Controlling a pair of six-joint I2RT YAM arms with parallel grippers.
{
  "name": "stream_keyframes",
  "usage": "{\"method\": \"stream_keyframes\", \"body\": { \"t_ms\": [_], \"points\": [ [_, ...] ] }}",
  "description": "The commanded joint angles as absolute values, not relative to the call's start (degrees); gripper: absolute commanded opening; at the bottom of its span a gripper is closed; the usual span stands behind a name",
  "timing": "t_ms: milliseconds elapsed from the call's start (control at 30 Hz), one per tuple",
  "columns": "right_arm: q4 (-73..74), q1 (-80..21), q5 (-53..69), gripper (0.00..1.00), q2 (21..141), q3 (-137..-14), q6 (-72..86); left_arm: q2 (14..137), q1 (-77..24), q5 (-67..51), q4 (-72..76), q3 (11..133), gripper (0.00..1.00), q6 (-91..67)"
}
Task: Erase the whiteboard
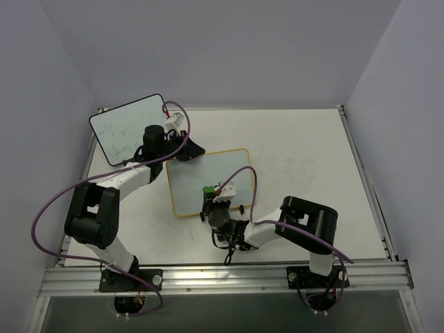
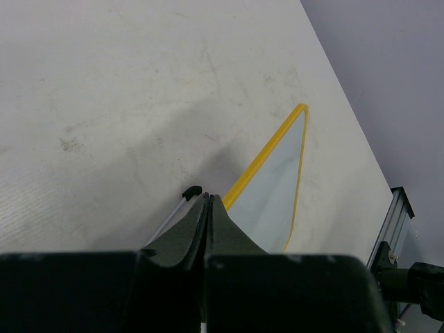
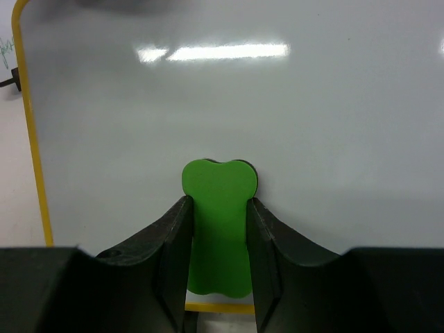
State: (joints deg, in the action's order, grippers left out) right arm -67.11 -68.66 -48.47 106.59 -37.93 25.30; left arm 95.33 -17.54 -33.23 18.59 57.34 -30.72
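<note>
Right gripper (image 3: 218, 202) clamped on green eraser (image 3: 218, 232), pad down near near edge of whiteboard (image 3: 291, 104), yellow frame, mid-table. Hold pad flat, light steady pressure, overlapping passes toward far edge, stop short of frame. Left gripper (image 2: 207, 199) shut, empty, tips near middle of far edge; contact unclear, usable as brace. Black-framed board (image 1: 128, 128) beyond: leave alone.

Lab test cell, white walls (image 1: 208, 48), aluminium rail (image 1: 229, 279)
</note>
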Motion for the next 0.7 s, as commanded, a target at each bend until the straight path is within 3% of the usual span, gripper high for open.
{"method": "stream_keyframes", "body": {
  "t_ms": [0, 667],
  "points": [
    [-59.94, -67.50, -44.91, 0.00, 109.34, -36.66, 27.42, 94.66, -18.11, -34.19, 16.88, 58.27, 0.02, -29.09],
    [-54.49, -51.95, -46.50, 0.00, 89.83, -23.20, 33.40, 95.36, -18.11, -34.37, 16.70, 58.71, 0.02, -29.18]
  ]
}}
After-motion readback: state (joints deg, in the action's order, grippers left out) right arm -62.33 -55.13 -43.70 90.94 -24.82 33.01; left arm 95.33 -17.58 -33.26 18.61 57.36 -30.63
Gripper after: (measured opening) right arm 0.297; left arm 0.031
